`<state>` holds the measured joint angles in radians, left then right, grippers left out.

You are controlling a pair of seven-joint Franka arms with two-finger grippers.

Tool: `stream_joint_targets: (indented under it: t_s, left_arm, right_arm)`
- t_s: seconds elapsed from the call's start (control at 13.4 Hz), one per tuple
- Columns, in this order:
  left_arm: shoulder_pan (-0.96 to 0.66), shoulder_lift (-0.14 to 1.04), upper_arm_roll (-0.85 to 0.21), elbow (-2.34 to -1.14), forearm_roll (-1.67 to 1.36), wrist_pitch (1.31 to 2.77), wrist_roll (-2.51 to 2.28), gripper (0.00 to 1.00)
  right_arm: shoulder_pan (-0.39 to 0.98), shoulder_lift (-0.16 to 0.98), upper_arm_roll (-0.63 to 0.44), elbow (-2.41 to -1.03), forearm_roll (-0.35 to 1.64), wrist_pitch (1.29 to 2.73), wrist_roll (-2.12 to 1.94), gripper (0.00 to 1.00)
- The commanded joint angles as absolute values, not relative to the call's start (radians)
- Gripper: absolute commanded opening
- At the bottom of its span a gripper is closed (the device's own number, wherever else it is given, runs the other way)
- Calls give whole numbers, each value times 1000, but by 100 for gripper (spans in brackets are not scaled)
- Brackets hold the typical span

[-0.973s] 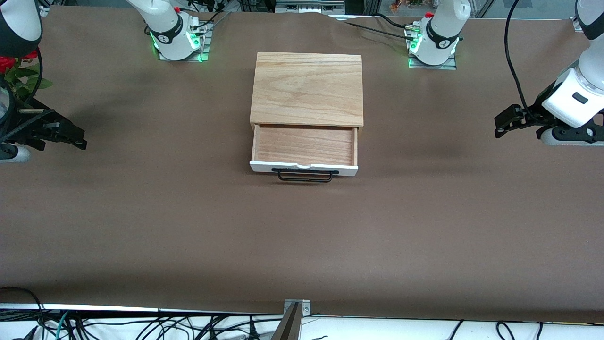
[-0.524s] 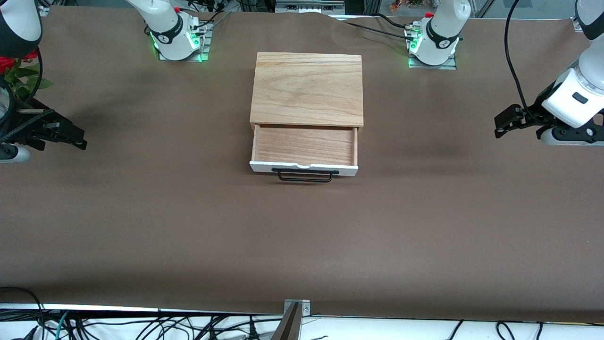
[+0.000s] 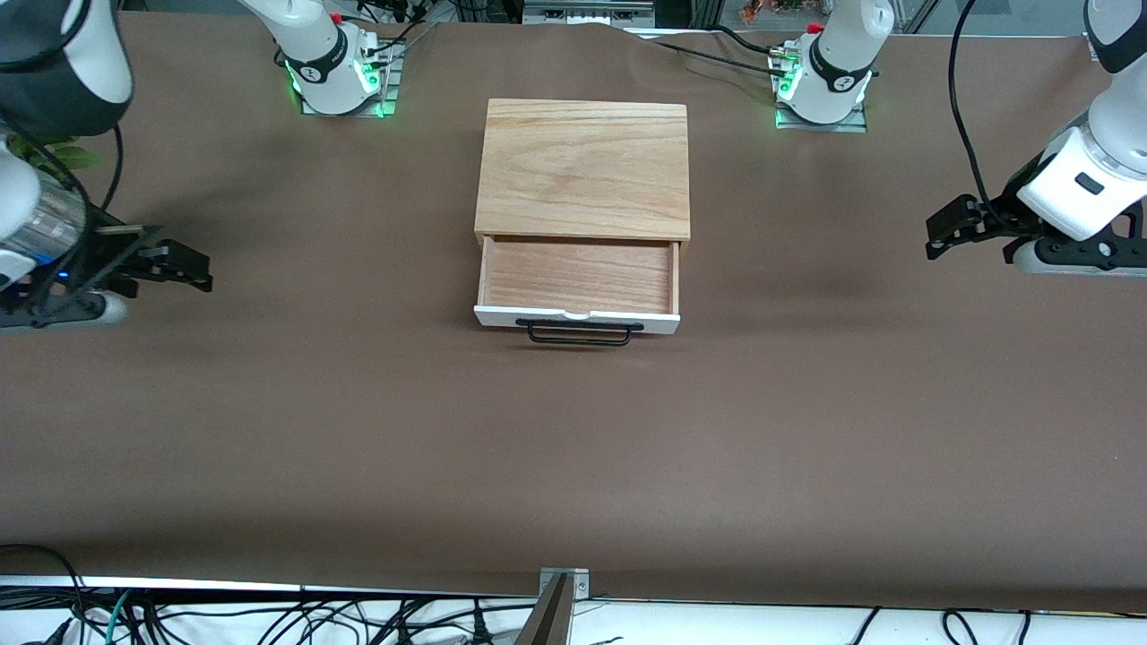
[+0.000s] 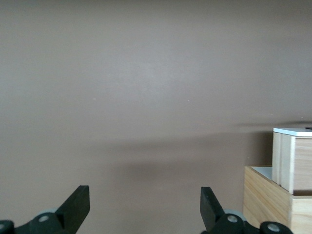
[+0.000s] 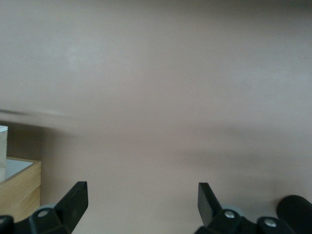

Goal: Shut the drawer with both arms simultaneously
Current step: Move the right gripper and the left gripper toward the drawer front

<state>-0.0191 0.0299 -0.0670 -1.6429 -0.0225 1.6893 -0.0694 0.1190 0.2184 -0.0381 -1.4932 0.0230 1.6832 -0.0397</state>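
Now the left arm's black two-finger gripper hangs empty over bare brown table covering at the left arm's end of the table, its fingers spread wide in the left wrist view. From the middle of the front view it sits at about three o'clock, well apart from the shallow wooden drawer with the white front panel, which lies toward nine o'clock from it. The right arm's black two-finger gripper is likewise empty with fingers parted, at about nine o'clock, the drawer toward three o'clock from it. That drawer stands pulled out of the light oak box at mid-table, its black wire bar handle on the side nearer the front camera.
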Motion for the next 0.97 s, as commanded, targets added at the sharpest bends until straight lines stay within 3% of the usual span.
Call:
stream_joint_targets:
  t_s: [0.0, 0.37, 0.6, 0.9]
  left_arm:
    - [-18, 20, -71, -1654, -43, 1684, -43, 100]
    - [-29, 50, -80, -1649, -107, 1693, -41, 100]
    - [-35, 181, -101, -1609, -262, 1712, -46, 100]
    - [-107, 328, -150, -1603, -351, 1931, -58, 100]
  right_arm:
    - [144, 242, -38, -1491, 89, 1719, -32, 100]
    - [218, 328, -38, -1490, 170, 1818, -34, 100]
    - [267, 396, -38, -1489, 221, 1882, -32, 100]
    - [323, 489, -38, -1489, 348, 1989, -35, 100]
